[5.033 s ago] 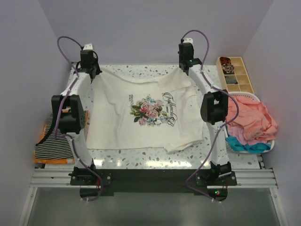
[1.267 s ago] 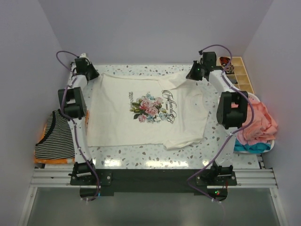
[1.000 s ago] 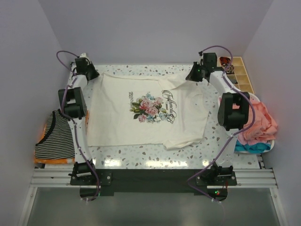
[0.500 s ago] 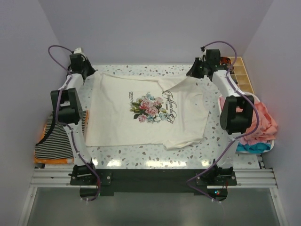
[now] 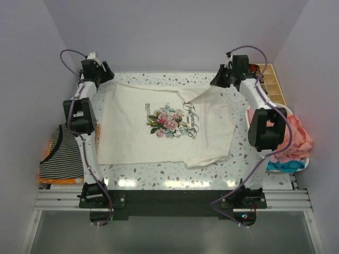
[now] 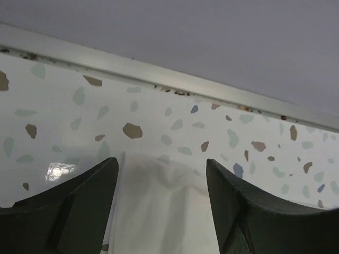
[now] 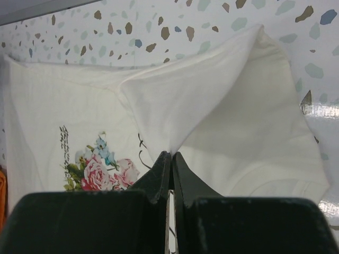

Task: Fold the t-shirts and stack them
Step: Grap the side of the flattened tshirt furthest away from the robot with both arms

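Note:
A cream t-shirt (image 5: 159, 135) with a pink-rose print lies spread face up on the speckled table (image 5: 159, 177). My left gripper (image 5: 105, 74) hangs open just above the shirt's far left corner. In the left wrist view that corner (image 6: 159, 206) lies flat between the spread fingers of the left gripper (image 6: 161, 164), touching neither. My right gripper (image 5: 219, 80) is shut on the shirt's far right shoulder. In the right wrist view the right gripper (image 7: 171, 155) pinches a raised fold of cream cloth (image 7: 201, 100), which tents up off the table.
A black-and-white striped tee (image 5: 61, 159) on an orange one (image 5: 53, 181) lies off the table's left edge. A white basket (image 5: 304, 159) at the right holds coral-pink (image 5: 288, 135) and blue (image 5: 280, 165) shirts. A compartmented wooden tray (image 5: 266, 84) stands at the far right.
My left gripper has opened and let go of the shirt's far left corner, which now lies flat. The right gripper holds the right shoulder up, still pinched.

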